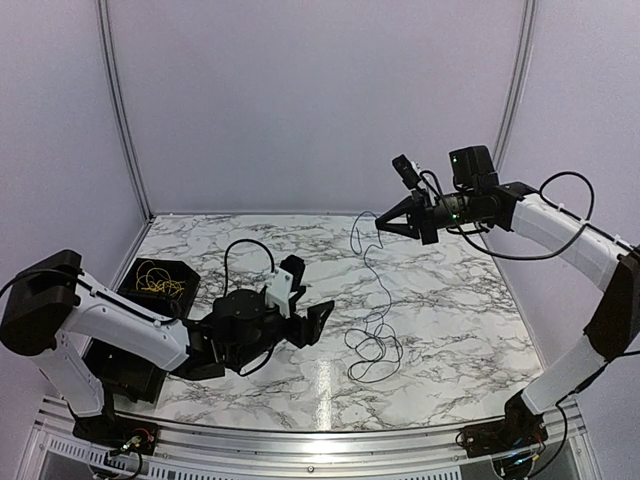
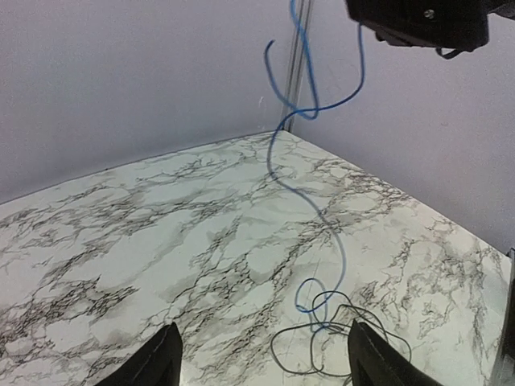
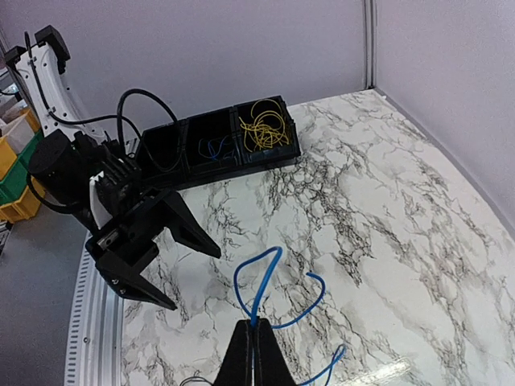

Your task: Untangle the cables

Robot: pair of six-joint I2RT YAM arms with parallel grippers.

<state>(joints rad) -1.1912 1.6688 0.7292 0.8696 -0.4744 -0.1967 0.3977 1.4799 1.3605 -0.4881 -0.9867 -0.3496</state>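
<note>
Closest to the right wrist lens, the right tool point(image 3: 253, 328) has its fingers pressed together on the blue cable point(image 3: 257, 273), pinching it just below a small upright loop. In the overhead view that tool hangs high above the far side of the counter point(image 1: 450, 300). The blue cable trails down from it in loose bends to a tangle of black cable point(image 1: 375, 350) lying near the counter's middle. The left wrist view shows the blue cable's lower end curling through those black loops, so the two do not look separated yet.

The left tool point(image 1: 310, 295) is held well above the counter, just left of the tangle, with its fingers spread wide and nothing between them.

At the counter's left edge stands a black compartment tray point(image 3: 241, 165). One end compartment holds a bundle of yellow cables point(image 3: 261, 125), and the middle one holds a few blue strands point(image 3: 213, 147), so part of the sorting looks done. What seems left is to draw the blue cable free of the black loops, likely with the left tool holding the black cable down. How many black cables make up the tangle cannot be told.
</note>
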